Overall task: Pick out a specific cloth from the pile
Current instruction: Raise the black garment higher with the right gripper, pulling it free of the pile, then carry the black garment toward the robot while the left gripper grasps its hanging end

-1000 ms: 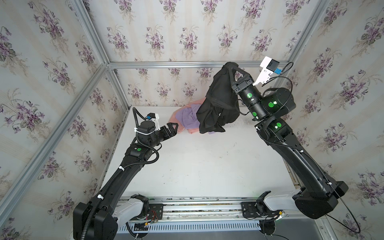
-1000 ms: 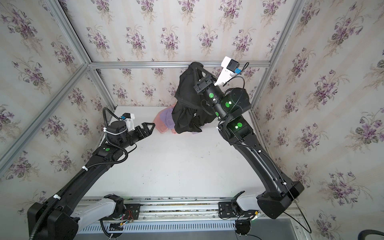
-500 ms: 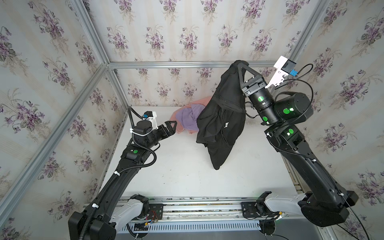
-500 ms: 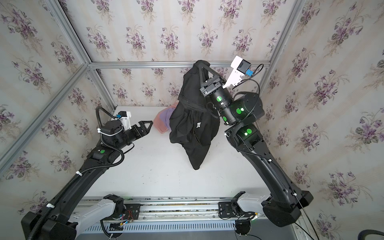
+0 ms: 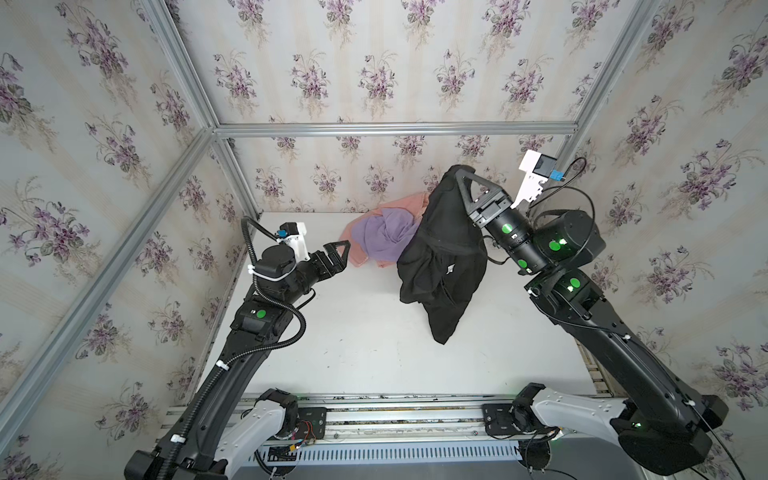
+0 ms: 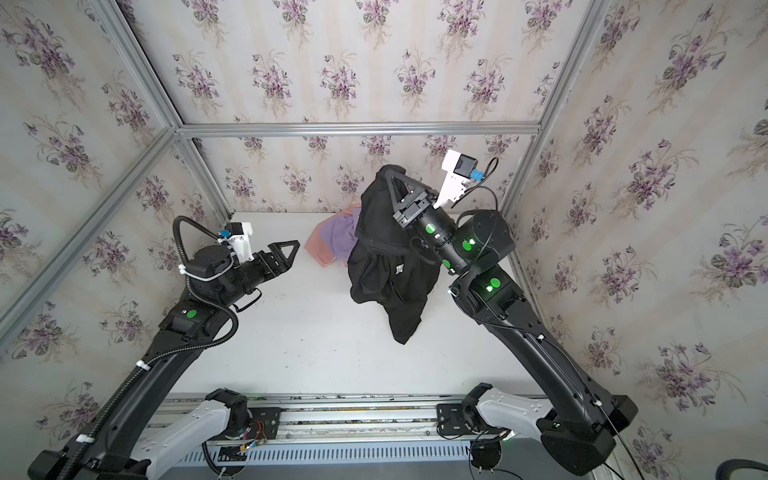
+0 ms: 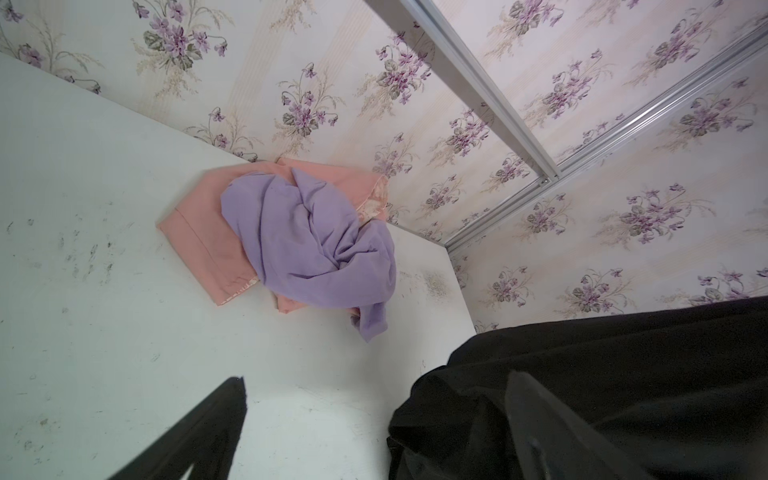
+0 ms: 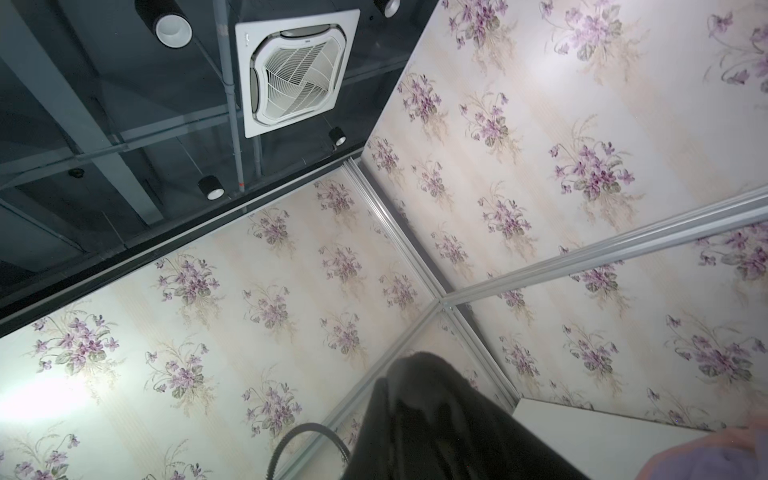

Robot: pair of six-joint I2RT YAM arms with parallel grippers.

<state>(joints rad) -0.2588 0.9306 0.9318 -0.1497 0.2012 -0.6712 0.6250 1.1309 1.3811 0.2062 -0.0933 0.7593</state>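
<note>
The black cloth (image 5: 440,266) hangs from my right gripper (image 5: 457,171), which is shut on its upper edge high above the table's back right. In both top views its lower end (image 6: 401,332) droops to the white table. The wrist view shows the cloth (image 8: 436,428) pinched at the right gripper's fingertips. What is left of the pile is a lavender cloth (image 5: 386,237) on a salmon-pink one (image 5: 409,203) at the back wall. My left gripper (image 5: 338,249) is open and empty, just left of the pile (image 7: 307,245).
Floral-papered walls with aluminium frame bars (image 5: 395,129) close in the white table (image 5: 353,353) on three sides. The arm bases sit on a rail (image 5: 395,415) along the front edge. A black cable loop (image 8: 307,436) shows by the right wrist.
The right gripper pulled the black cloth up off the pile until it hung long, then came slightly down and left. The left arm has risen a little.
</note>
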